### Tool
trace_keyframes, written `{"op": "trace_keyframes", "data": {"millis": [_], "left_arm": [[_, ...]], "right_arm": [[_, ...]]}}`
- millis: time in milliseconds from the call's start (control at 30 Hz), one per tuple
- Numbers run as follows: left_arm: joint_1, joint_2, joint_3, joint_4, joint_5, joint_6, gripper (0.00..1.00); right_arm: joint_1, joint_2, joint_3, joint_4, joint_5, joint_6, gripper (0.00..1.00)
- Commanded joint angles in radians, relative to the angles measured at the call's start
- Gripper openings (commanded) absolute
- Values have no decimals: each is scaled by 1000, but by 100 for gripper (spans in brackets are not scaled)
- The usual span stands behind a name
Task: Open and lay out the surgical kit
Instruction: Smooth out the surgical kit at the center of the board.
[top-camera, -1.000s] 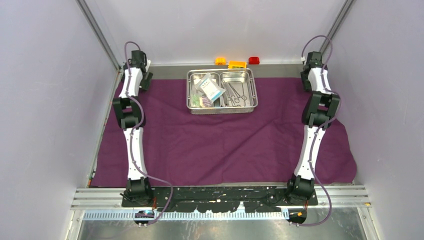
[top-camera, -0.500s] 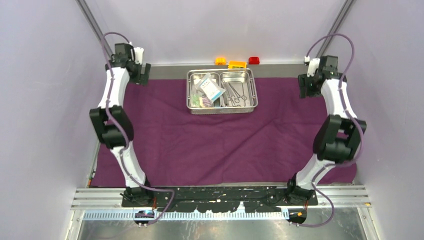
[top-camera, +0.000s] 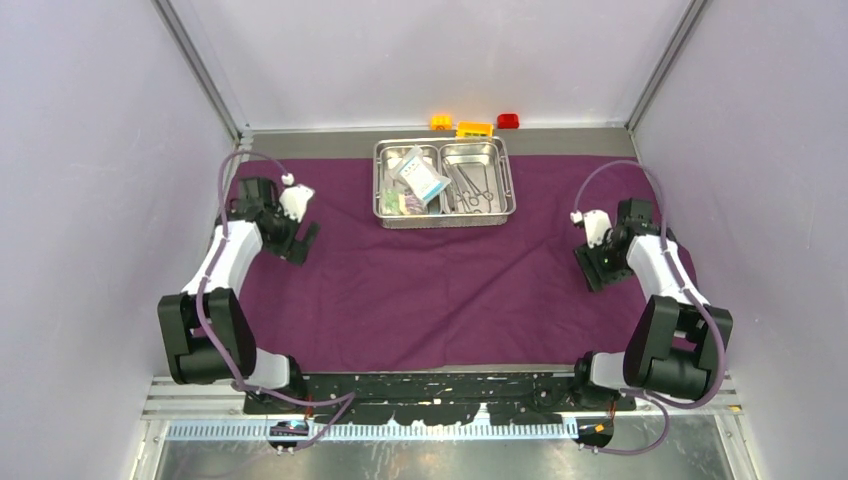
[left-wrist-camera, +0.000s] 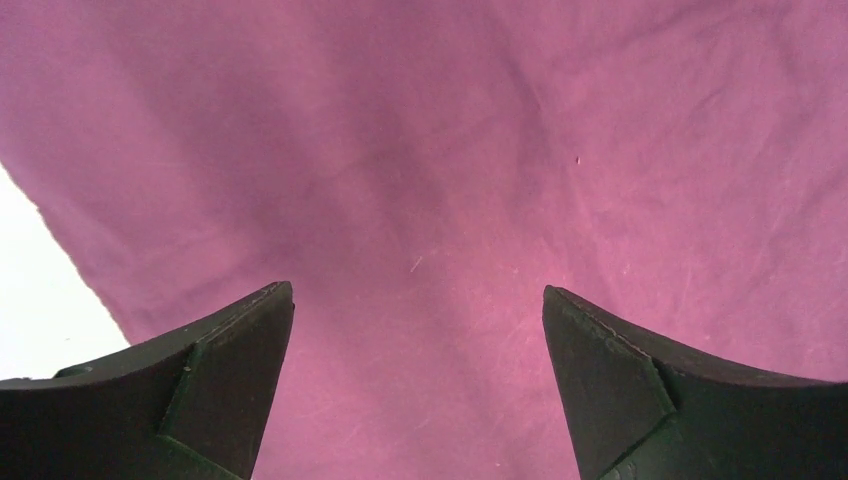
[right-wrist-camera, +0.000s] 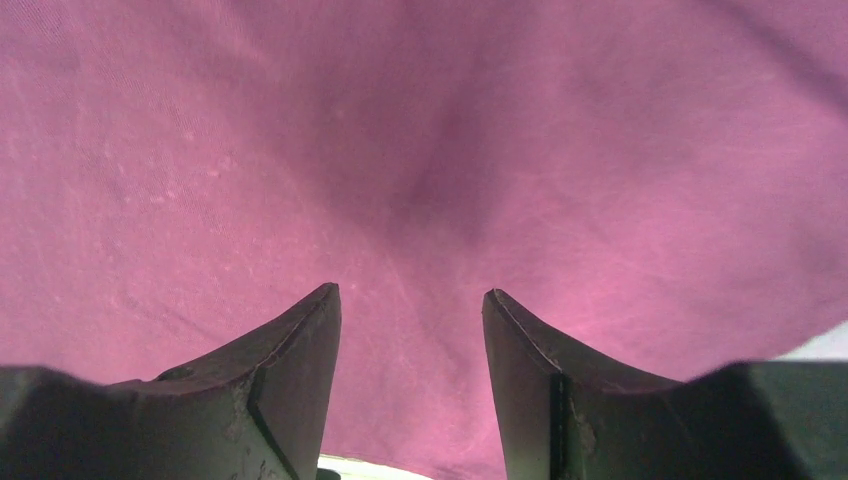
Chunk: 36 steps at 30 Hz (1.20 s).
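The dark-purple cloth (top-camera: 440, 280) lies spread flat over the table. The steel two-compartment tray (top-camera: 445, 217) stands on it at the back centre. Its left compartment holds clear sealed packets (top-camera: 420, 178); its right one holds thin steel scissors and clamps (top-camera: 474, 190). My left gripper (top-camera: 303, 245) is open and empty above the cloth's left part; the left wrist view (left-wrist-camera: 418, 300) shows only cloth (left-wrist-camera: 450, 150) between its fingers. My right gripper (top-camera: 592, 272) is open and empty above the cloth's right part, with only cloth (right-wrist-camera: 420, 140) between its fingers in the right wrist view (right-wrist-camera: 410, 300).
Yellow (top-camera: 440, 122), orange (top-camera: 474, 129) and red (top-camera: 508, 121) toy bricks sit on the bare strip behind the tray. Lilac walls close the cell on three sides. The cloth's right edge hangs near the right wall.
Both arms have swung back from the far corners toward the near side and risen a little over the cloth. The tray and cloth have not moved.
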Motion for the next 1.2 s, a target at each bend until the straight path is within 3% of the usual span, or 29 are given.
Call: {"op": "trace_keyframes", "data": {"millis": [0, 300, 667, 933, 1167], "left_arm": [[5, -32, -88, 120, 15, 119, 97], [27, 29, -205, 186, -57, 234, 95], [36, -25, -321, 203, -104, 302, 92], [38, -67, -383, 184, -179, 386, 91], [92, -28, -369, 147, -215, 435, 88]], "right_arm": [[-5, 16, -70, 73, 14, -65, 58], [-19, 49, -201, 112, 113, -150, 56], [-26, -87, -281, -58, 192, -239, 55], [-26, -133, -222, -160, 152, -226, 56], [-65, -110, -22, -78, 57, 4, 57]]}}
